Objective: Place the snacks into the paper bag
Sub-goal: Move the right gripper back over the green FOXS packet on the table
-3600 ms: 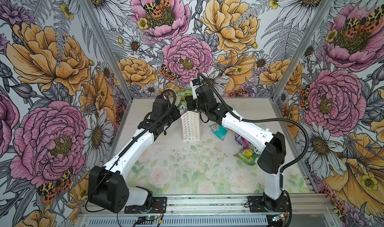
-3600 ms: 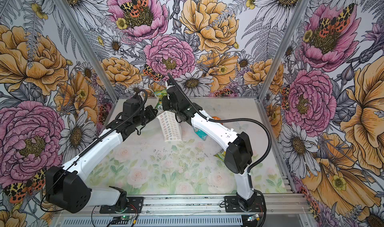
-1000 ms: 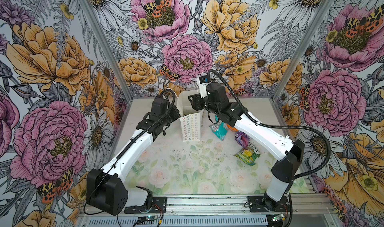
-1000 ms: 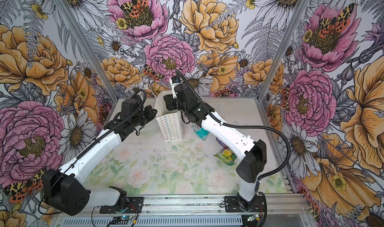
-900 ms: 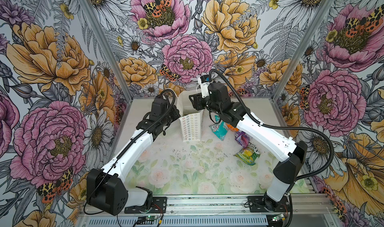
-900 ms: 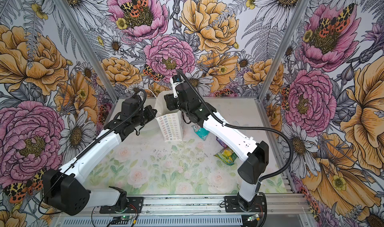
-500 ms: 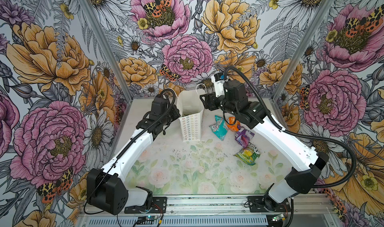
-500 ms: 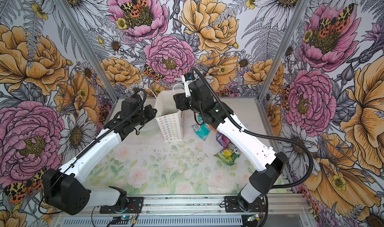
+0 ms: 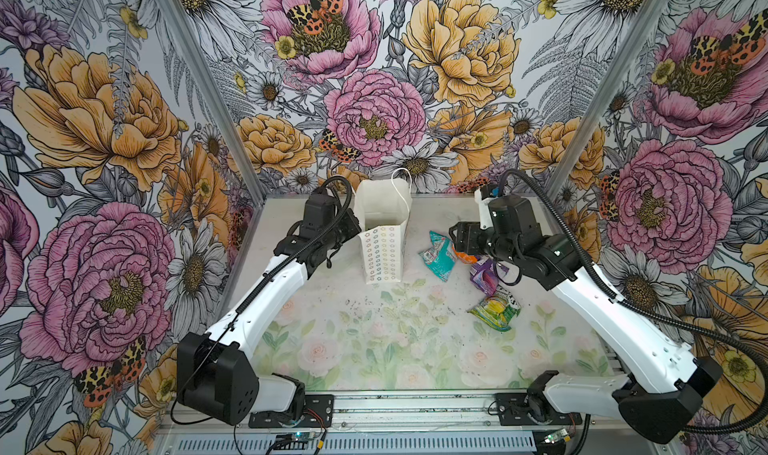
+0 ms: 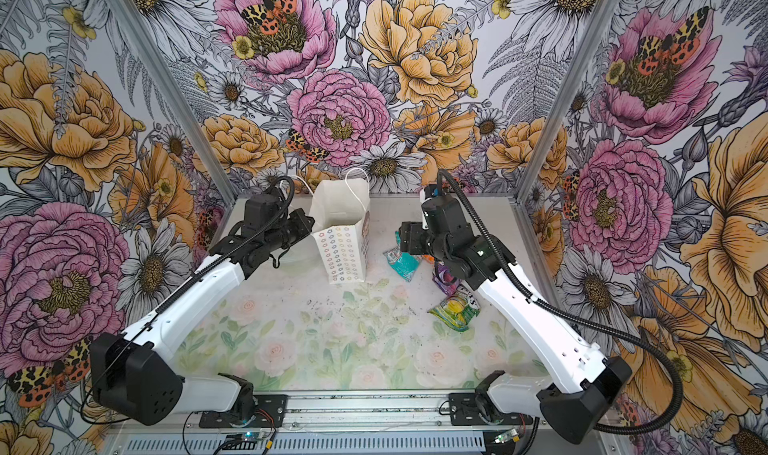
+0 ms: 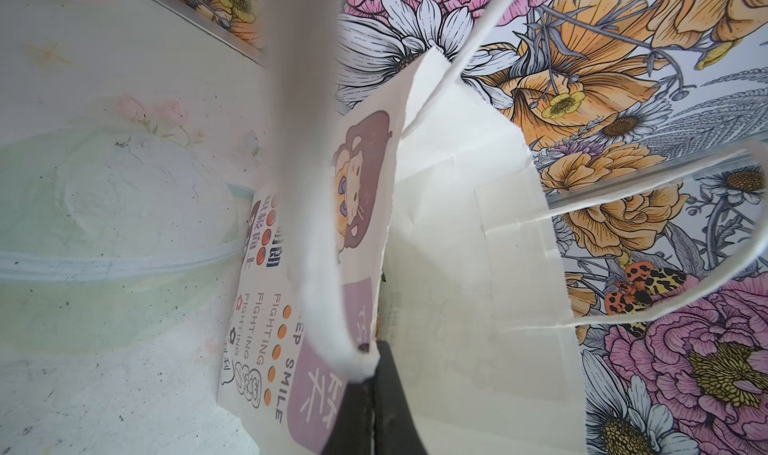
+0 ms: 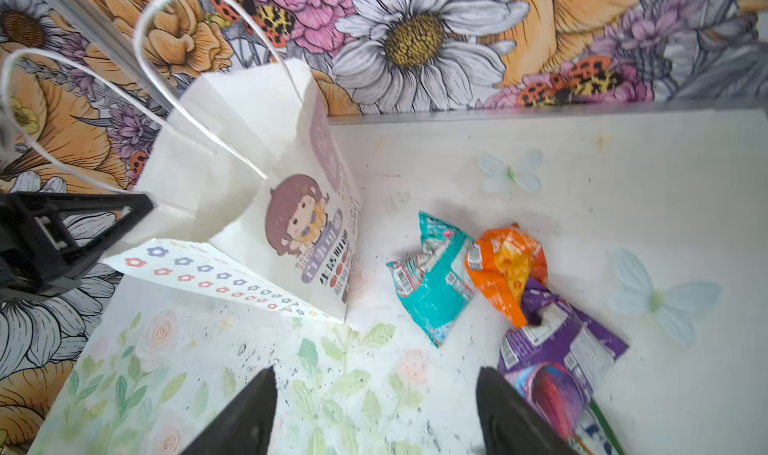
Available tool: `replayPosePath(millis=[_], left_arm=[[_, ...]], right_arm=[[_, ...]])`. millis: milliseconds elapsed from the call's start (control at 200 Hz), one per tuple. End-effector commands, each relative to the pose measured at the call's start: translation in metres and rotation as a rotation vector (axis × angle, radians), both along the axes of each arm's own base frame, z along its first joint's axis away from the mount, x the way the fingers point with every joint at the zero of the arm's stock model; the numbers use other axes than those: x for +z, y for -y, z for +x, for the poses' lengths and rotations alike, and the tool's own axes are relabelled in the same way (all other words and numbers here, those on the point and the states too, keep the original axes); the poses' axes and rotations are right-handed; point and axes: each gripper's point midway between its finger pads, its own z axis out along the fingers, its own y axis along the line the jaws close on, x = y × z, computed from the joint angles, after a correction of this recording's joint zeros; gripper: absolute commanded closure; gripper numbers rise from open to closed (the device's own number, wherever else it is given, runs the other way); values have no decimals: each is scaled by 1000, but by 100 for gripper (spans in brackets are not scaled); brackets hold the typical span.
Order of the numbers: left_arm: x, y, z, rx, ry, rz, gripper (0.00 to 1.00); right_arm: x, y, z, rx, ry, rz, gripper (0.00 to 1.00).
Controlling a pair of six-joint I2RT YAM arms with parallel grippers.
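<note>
The white paper bag (image 9: pixel 382 241) (image 10: pixel 340 249) stands upright at the back of the table, mouth open and handles up. My left gripper (image 9: pixel 353 228) (image 11: pixel 372 357) is shut on the bag's left rim (image 11: pixel 332 307). My right gripper (image 9: pixel 455 239) (image 12: pixel 376 376) hangs open and empty, to the right of the bag and above the snacks. On the table lie a teal packet (image 9: pixel 438 255) (image 12: pixel 436 274), an orange one (image 12: pixel 505 270), a purple one (image 9: pixel 484 274) (image 12: pixel 557 349) and a yellow-green one (image 9: pixel 494 307). The inside of the bag is hidden.
Flowered walls close the table on three sides, and the back wall (image 9: pixel 374 120) is just behind the bag. A metal rail (image 9: pixel 415 403) with both arm bases runs along the front edge. The flower-printed mat (image 9: pixel 374 349) covers the front half.
My right arm has swung from over the bag's mouth to the right, above the packets, and its jaws have widened. The left gripper and the bag have stayed put.
</note>
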Motion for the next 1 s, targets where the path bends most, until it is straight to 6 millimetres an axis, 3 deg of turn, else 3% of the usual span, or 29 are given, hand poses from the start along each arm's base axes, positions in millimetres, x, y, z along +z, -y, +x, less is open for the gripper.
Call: replayPosePath(millis=[0, 160, 340, 676, 991], left_arm=[[10, 1, 0, -22, 21, 0, 100], [13, -3, -2, -11, 31, 1, 100], [12, -4, -2, -11, 29, 0, 100], [10, -5, -2, -8, 25, -1, 100], [8, -7, -4, -1, 20, 0, 100]], right_arm=[[-41, 31, -21, -189, -168, 21, 26], [-103, 58, -48, -368, -360, 23, 26], [-146, 82, -76, -512, -468, 42, 26], [-192, 119, -108, -719, -542, 57, 24], [-213, 123, -97, -712, -592, 43, 16]])
